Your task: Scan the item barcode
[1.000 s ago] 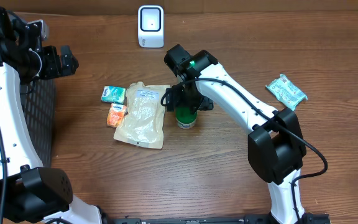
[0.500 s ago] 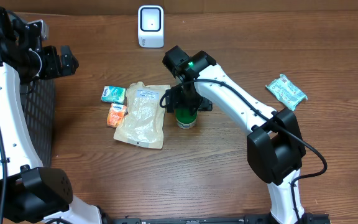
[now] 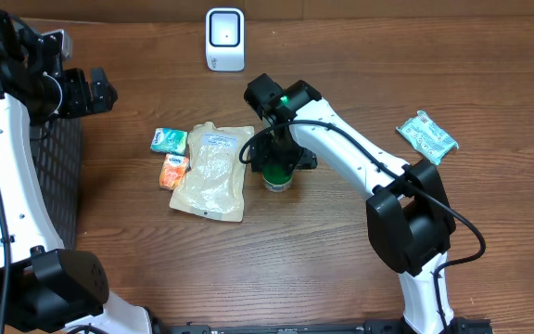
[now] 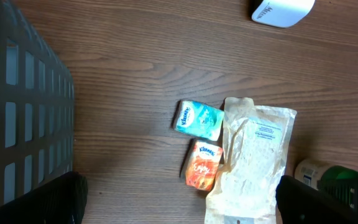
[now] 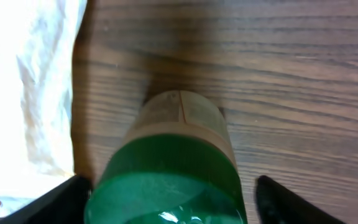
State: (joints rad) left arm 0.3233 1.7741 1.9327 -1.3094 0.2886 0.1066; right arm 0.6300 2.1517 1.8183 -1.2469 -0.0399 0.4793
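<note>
Straddling a small bottle w/ green cap and tan label point(image 5: 173, 143), the right pincer point(image 3: 278, 160) sits low over it. Its fingers point(image 5: 61, 199) are apart, one each side of the cap. Bare wood shows btwn the cap and one finger, so it is not clamped.

The bottle stands approx mid-table on the brown wooden table point(image 3: 341, 278), just beside the right edge of a pale flat plastic pouch point(image 3: 213, 172). On the pouch's other side lie a teal tissue pack point(image 3: 169, 140) and an orange tissue pack point(image 3: 173, 171), the orange one touching the pouch.

A white box-shaped scanner point(image 3: 224, 39) sits at the far edge, well apart from the bottle. A mint-green packet point(image 3: 426, 135) lies far right.

The left pincer point(image 3: 86, 90) is at far left by a black mesh basket point(image 4: 17, 124), fingers wide apart, nothing in them.
</note>
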